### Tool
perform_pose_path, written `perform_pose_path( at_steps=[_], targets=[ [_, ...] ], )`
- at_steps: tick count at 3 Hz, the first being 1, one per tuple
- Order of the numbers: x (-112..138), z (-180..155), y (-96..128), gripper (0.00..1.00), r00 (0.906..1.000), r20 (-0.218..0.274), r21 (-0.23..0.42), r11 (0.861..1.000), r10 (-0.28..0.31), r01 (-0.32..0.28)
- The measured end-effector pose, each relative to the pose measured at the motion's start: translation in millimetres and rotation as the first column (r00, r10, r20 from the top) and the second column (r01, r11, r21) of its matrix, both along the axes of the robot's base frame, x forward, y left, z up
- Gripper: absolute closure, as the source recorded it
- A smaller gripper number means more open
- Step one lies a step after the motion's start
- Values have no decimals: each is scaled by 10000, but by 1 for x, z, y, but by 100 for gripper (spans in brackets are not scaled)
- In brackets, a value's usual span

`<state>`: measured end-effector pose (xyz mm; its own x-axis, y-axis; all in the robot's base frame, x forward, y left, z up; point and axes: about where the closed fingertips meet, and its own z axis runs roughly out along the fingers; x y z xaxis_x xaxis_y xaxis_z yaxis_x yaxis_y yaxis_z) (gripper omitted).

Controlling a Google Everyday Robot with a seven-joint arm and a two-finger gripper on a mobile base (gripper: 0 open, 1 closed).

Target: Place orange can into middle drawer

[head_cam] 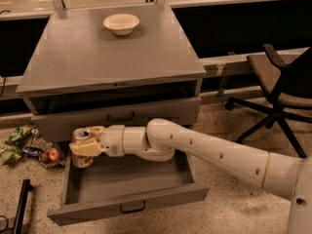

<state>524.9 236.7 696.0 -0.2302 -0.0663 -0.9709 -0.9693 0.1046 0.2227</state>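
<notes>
Upright orange can [81, 135] is clamped in the gripper [85, 148], held above rear corner of the open middle drawer [127, 180]

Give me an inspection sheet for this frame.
Surface: grey cabinet top, holds one bowl.
Job's things: can upright in the gripper, over the back-left of the open middle drawer; upper drawer shut.
Clutter: snack bags and apple on the floor, left.
Gripper: gripper shut on the can, at the drawer's left side.
Cables: thin black ones at the far left edge.
Surroundings: chair on the right; black bar on the floor, front left.
</notes>
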Motion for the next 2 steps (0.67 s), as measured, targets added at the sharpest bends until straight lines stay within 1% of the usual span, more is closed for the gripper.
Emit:
perform_pose_path(
  at_steps=[1, 2],
  targets=[
    [-1, -28, -5, 100, 9993, -223, -678, 9973, -313, 297],
    [-1, -53, -9, 100, 9951, 976, -1469, 9891, 162, -17]
  ],
)
